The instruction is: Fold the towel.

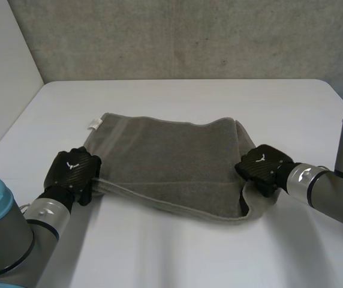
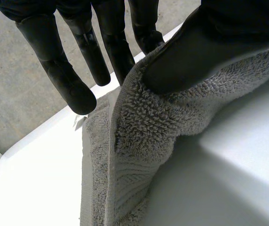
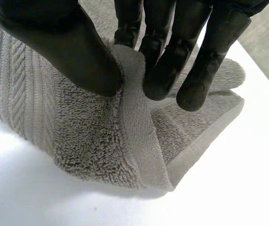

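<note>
A: Found the grey terry-cloth towel [image 1: 171,162] spread on the white table [image 1: 219,102], far part lying flat, near edge raised off the surface. Spotted a small white label [image 1: 93,124] at the far-left corner.

B: Checked the hands?

A: Caught the black left hand [image 1: 72,171] clamped on the near-left corner, cloth pinched between thumb [image 2: 195,52] and straight fingers [image 2: 118,54]. Caught the black right hand [image 1: 264,169] closed on the right edge close to the near corner, hem folded over and nipped between thumb and fingertips [image 3: 160,80].

B: Judged what as the risk?

A: Feared a slip on the left first: shallow pinch, thick heavy pile, little cloth inside the grip. Also disliked the sag in the near edge between the two hands; could drag on the table during the carry-over and bunch underneath. Noted a loose flap hanging below the right hand too; likely to tuck in crooked and skew the fold. Reckoned the flat far part could slide on so smooth a top, spoiling the alignment.

B: Looked for containers?

A: Looked, and had nothing of that kind to report; just towel lying on bare table.
</note>
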`<state>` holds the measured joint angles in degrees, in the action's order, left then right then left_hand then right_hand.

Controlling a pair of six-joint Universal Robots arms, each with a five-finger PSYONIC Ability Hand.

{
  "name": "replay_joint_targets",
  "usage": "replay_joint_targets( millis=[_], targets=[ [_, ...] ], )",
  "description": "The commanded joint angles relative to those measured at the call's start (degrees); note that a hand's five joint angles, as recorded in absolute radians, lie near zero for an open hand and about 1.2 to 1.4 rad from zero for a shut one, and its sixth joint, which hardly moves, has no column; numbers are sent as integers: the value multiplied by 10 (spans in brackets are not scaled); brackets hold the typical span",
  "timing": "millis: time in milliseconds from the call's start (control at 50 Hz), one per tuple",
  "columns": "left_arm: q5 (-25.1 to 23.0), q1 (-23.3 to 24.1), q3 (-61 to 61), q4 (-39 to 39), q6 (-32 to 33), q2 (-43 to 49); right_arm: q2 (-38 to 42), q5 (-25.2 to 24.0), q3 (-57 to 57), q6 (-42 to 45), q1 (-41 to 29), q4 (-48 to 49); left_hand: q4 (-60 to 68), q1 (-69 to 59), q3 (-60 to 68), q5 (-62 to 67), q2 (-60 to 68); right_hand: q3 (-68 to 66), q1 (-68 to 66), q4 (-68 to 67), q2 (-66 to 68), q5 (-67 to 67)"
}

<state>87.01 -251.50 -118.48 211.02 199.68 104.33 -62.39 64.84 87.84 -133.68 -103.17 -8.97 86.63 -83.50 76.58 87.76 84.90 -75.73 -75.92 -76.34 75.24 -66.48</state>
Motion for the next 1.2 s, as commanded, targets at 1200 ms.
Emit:
replay_joint_targets(
  millis=[1200],
  targets=[
    [-1,-54,42,-132,53,35,-99,49,152,-293,134,227,-424,393,-324,-536,-407,-43,-41,-37,48,-35]
  ],
)
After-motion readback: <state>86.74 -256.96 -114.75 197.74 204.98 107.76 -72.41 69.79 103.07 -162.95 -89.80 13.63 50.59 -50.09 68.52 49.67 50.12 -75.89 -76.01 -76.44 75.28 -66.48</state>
